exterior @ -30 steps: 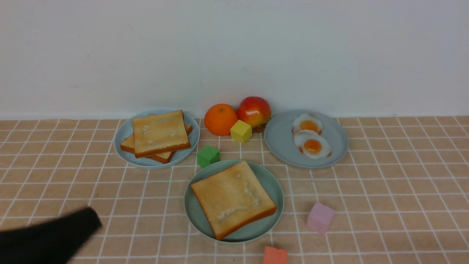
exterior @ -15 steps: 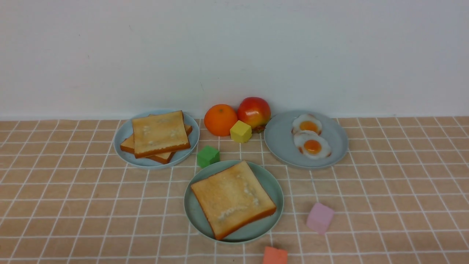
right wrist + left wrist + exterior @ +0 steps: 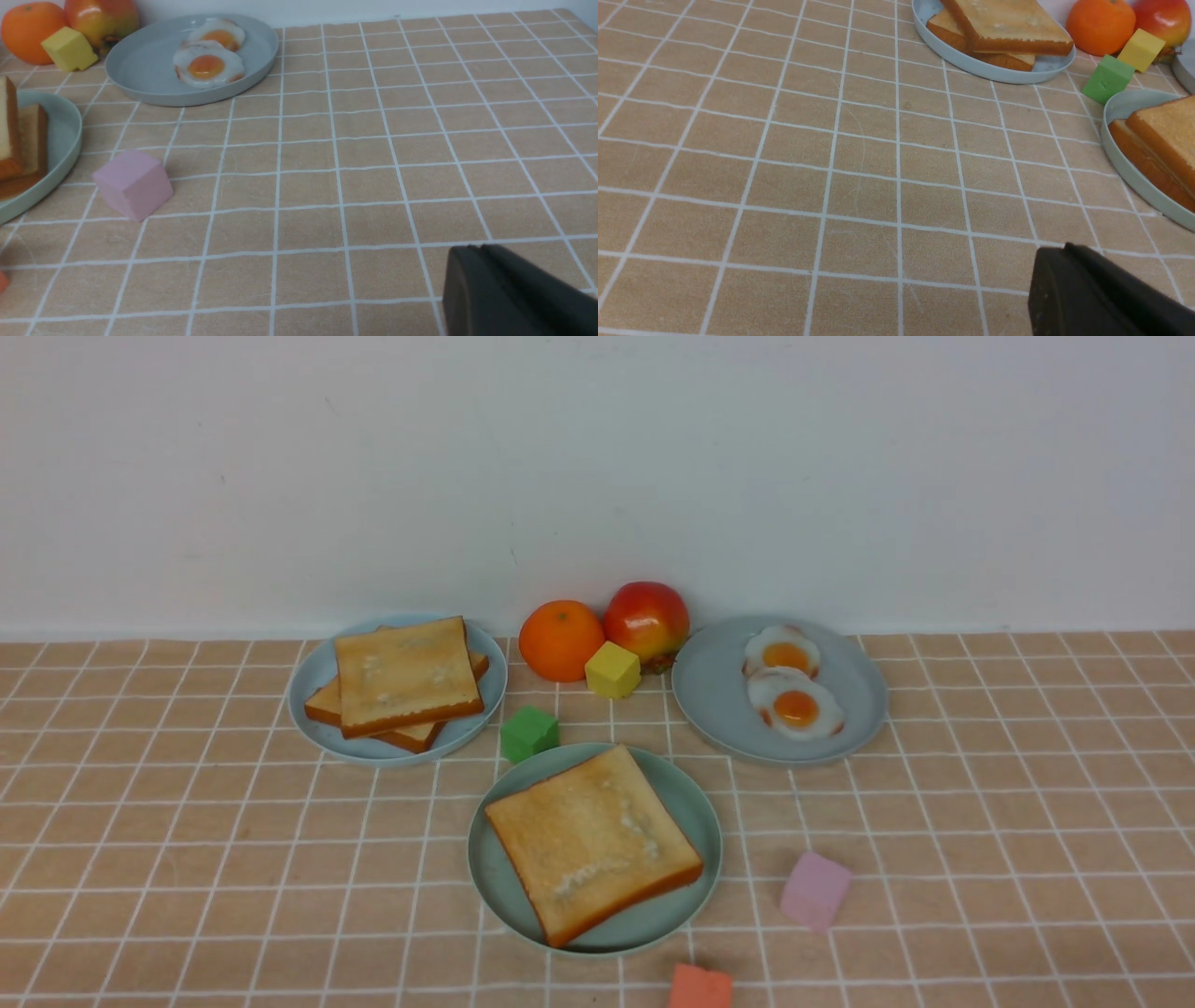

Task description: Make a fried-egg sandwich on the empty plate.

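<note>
The pale mint-green plate (image 3: 695,812) sits front centre with a toast slice (image 3: 593,845) on it. The left wrist view shows two stacked slices (image 3: 1167,135) there; I cannot tell what lies between them. Two fried eggs (image 3: 795,707) lie on the blue-grey plate (image 3: 719,695) at the back right. More toast (image 3: 406,677) is stacked on the blue-grey plate (image 3: 313,686) at the back left. Neither arm shows in the front view. My left gripper (image 3: 1064,247) is shut and empty over bare cloth. My right gripper (image 3: 479,247) is shut and empty, right of the pink cube (image 3: 133,184).
An orange (image 3: 561,640), an apple (image 3: 647,621) and a yellow cube (image 3: 612,670) stand at the back between the blue-grey plates. A green cube (image 3: 529,734) touches the mint plate's far rim. A pink cube (image 3: 815,890) and an orange-red cube (image 3: 700,987) lie front right.
The left arm, seen at the front view's lower left a second ago, has pulled back out of that view. Plates and food have not moved.
</note>
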